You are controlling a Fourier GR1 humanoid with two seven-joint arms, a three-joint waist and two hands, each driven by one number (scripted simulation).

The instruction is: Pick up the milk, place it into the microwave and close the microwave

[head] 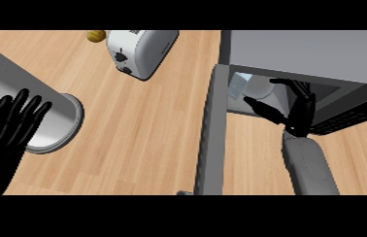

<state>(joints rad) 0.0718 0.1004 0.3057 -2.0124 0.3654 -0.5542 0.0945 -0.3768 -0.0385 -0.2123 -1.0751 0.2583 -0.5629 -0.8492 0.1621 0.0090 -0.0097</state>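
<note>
The milk (247, 87), a pale blue and white carton, stands inside the open microwave (301, 51) near the left of its cavity. My right hand (299, 115) reaches into the cavity just right of the carton. Its fingers (295, 88) are spread and its thumb (261, 107) points toward the carton's base, with nothing curled round the carton. I cannot tell whether the hand touches it. The microwave door (210, 134) is swung wide open and shows edge-on, running toward me. My left hand (18, 122) rests open at the left edge, fingers up.
A silver toaster (143, 51) lies at the back middle of the wooden counter (143, 148), with a small yellow object (96, 36) to its left. A grey round container (46, 114) sits at the left beside my left hand.
</note>
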